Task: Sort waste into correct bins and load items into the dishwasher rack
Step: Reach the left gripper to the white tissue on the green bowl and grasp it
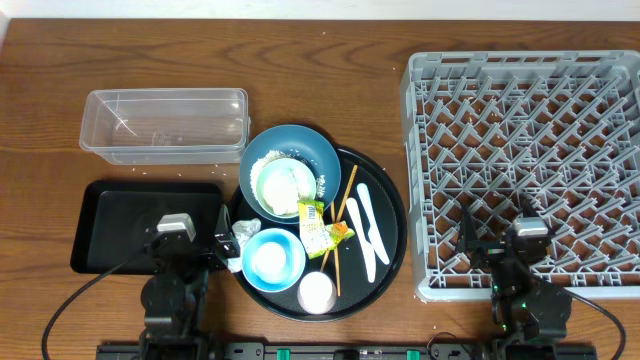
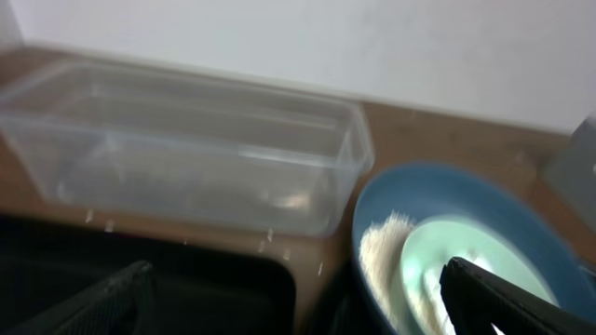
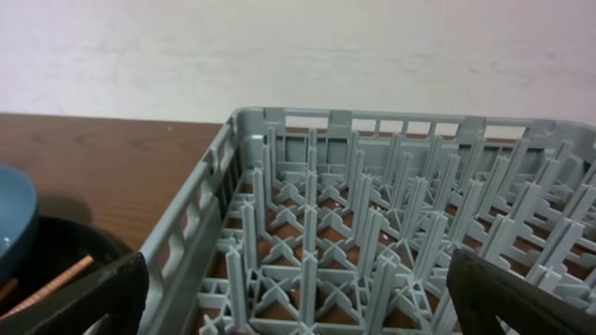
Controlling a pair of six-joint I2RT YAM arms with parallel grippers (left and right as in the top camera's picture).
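The crinkled snack wrapper (image 1: 322, 228) lies at the middle of the round black tray (image 1: 388, 250), light, limp and probably slippery; a pinch on its crumpled edge suits best. The left claw (image 2: 293, 274) and right claw (image 3: 298, 265), either side of that tray, stand spread and empty

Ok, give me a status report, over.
Left jaws, right jaws open, nothing held. Dishwasher rack empty; snack wrapper and blue dish on round black tray. Nothing blocking either arm.
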